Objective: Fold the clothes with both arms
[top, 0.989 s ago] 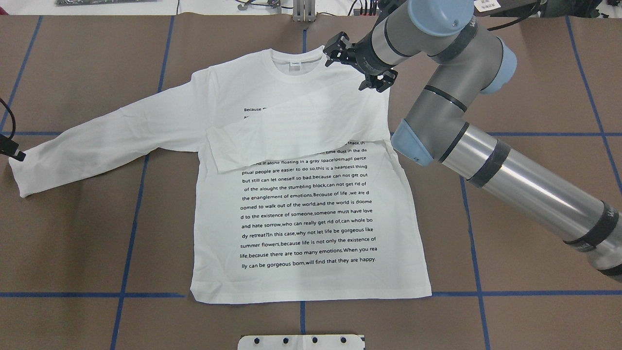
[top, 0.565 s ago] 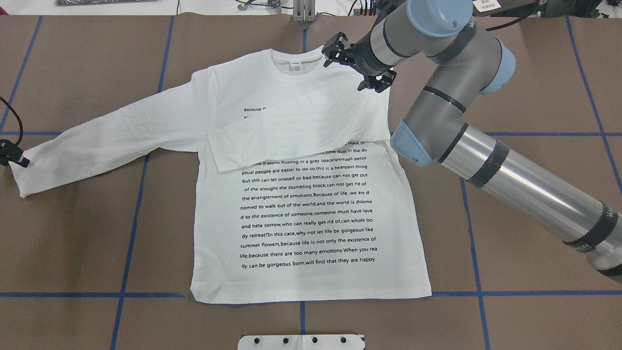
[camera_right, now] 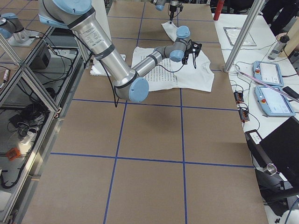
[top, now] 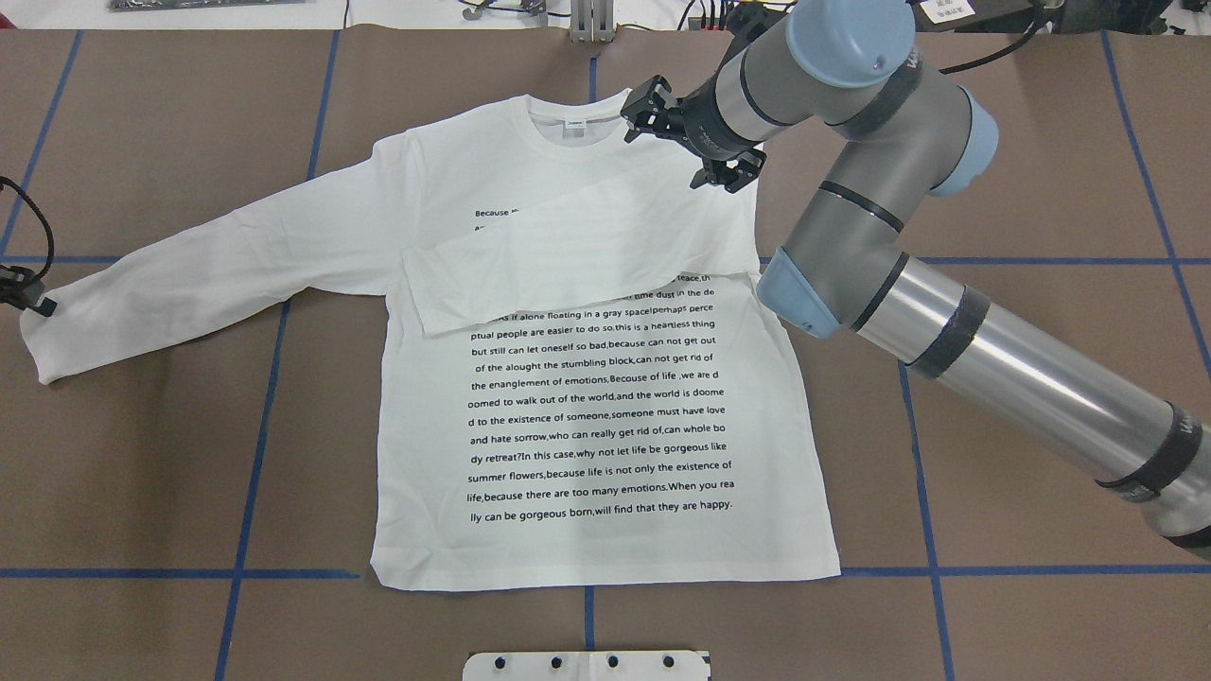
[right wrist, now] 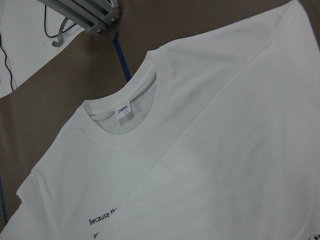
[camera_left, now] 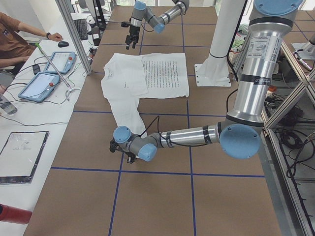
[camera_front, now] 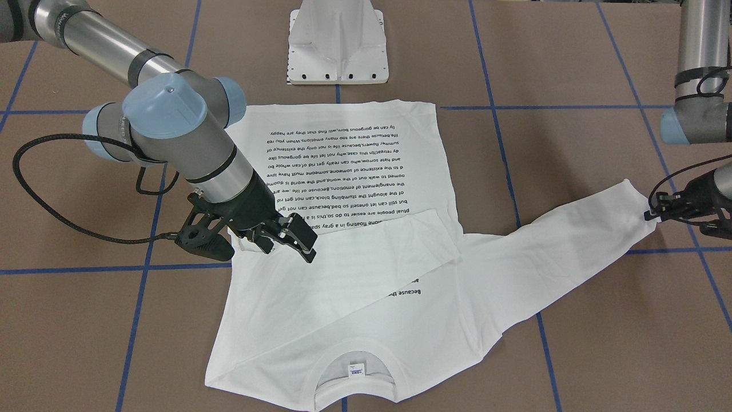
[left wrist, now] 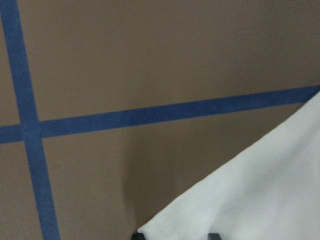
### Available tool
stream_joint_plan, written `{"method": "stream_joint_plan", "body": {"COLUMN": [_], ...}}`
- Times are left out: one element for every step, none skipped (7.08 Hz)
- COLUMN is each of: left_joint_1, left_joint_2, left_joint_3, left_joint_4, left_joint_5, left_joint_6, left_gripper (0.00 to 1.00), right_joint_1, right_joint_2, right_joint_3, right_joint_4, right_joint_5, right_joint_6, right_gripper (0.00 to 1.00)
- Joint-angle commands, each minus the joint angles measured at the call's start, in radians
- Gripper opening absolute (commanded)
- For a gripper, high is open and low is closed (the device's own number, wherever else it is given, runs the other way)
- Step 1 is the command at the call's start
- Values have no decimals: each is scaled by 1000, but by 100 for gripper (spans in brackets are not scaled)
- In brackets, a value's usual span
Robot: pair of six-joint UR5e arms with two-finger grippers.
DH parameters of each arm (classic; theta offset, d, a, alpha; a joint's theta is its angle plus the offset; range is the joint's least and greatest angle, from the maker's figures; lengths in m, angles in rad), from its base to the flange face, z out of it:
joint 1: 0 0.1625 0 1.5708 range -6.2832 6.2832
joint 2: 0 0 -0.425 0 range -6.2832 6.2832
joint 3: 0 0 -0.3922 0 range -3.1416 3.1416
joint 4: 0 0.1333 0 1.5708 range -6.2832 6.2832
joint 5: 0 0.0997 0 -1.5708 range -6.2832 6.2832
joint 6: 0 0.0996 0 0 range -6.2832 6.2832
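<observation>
Two-arm folding rig, mid-task: the white T-shirt (top: 605, 539) lies flat, print side up, on the brown table (top: 1041, 142) w/ its grid of blue tape (top: 1041, 571). The right gripper (top: 679, 144) is held over the shirt's shoulder w/ jaws spread wide and no cloth btwn them. Its wrist cam looks down on the ribbed collar (right wrist: 161, 90) and neck label (right wrist: 122, 108), just off to one side of that hand. Directly inboard of the same hand, one sleeve (top: 568, 265) lies folded across the chest, covering the top lines of the black printed text (top: 596, 416). The rest of the text runs away from the hand twd the hem. The other sleeve (top: 218, 260) stretches straight out, well apart from the right gripper, and ends at the left gripper (top: 28, 298), which sits low at the table. That hand's wrist cam shows the cuff (left wrist: 240, 200) reaching in btwn two dark fingertips (left wrist: 214, 237) at the frame's bottom edge. Whether they pinch the cloth or stand apart from it can't be told. The hem lies nearest the white pedestal (camera_front: 337, 46), well clear of both hands. A person (camera_left: 12, 34) sits at a side bench beyond the right gripper, w/ tablets (camera_left: 60, 61) close by.
</observation>
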Motion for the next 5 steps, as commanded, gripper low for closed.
{"method": "stream_joint_plan", "body": {"left_joint_1": [-1, 0, 0, 11, 58], "left_joint_2": [-3, -3, -5, -32, -64], "left_joint_3": [-95, -175, -253, -328, -399], "left_joint_4": [28, 101, 129, 124, 121], "left_joint_5": [-4, -35, -107, -126, -127], "left_joint_6": [-14, -14, -62, -204, -342], "left_gripper": [0, 0, 0, 0, 0], "right_joint_1": [-2, -1, 3, 16, 30], "right_joint_2": [-21, -44, -82, -120, -159], "right_joint_3": [14, 38, 75, 107, 129], "right_joint_4": [1, 1, 1, 1, 1], "right_joint_5": [1, 3, 9, 14, 17], "right_joint_6": [-3, -11, -16, -36, -69], "right_gripper": [100, 100, 100, 100, 100]}}
